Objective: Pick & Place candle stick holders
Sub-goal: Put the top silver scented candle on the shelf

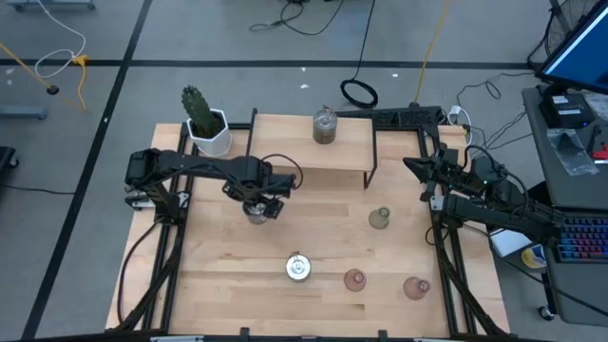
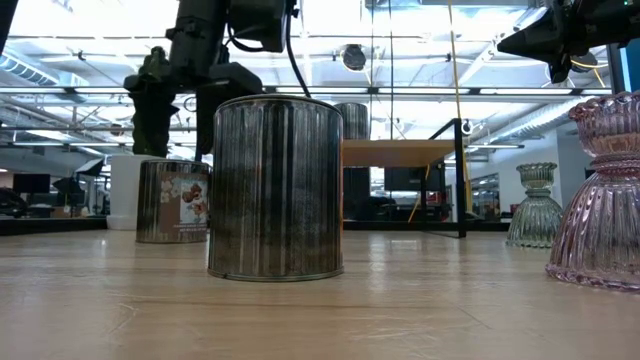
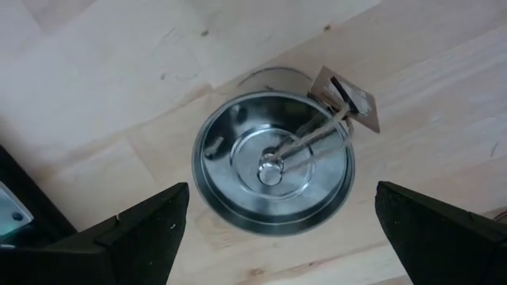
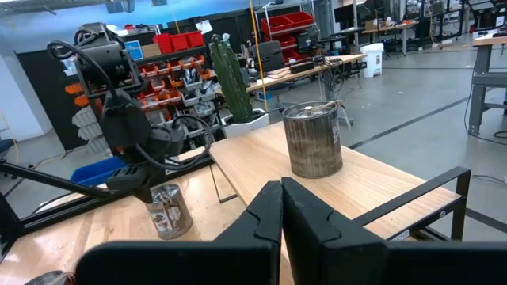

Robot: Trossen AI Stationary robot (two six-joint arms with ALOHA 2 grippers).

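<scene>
My left gripper (image 1: 258,199) points down, open, just above a silvery candle stick holder (image 3: 273,170) that stands upright on the table. Its fingers (image 3: 150,229) stand wide on either side of the rim without touching it. A second silvery holder (image 1: 298,268) stands nearer the front edge, and a third (image 1: 325,126) is on the raised shelf. A pale green holder (image 1: 380,218) and two pink ones (image 1: 354,279) (image 1: 415,287) stand upright at the right front. My right gripper (image 4: 281,214) waits shut at the table's right side, holding nothing.
A cactus in a white pot (image 1: 204,119) stands at the far left corner. The raised wooden shelf (image 1: 347,152) on black legs spans the far middle. A paper tag (image 3: 348,99) sticks out from the holder below my left gripper. Bare wood lies between the holders.
</scene>
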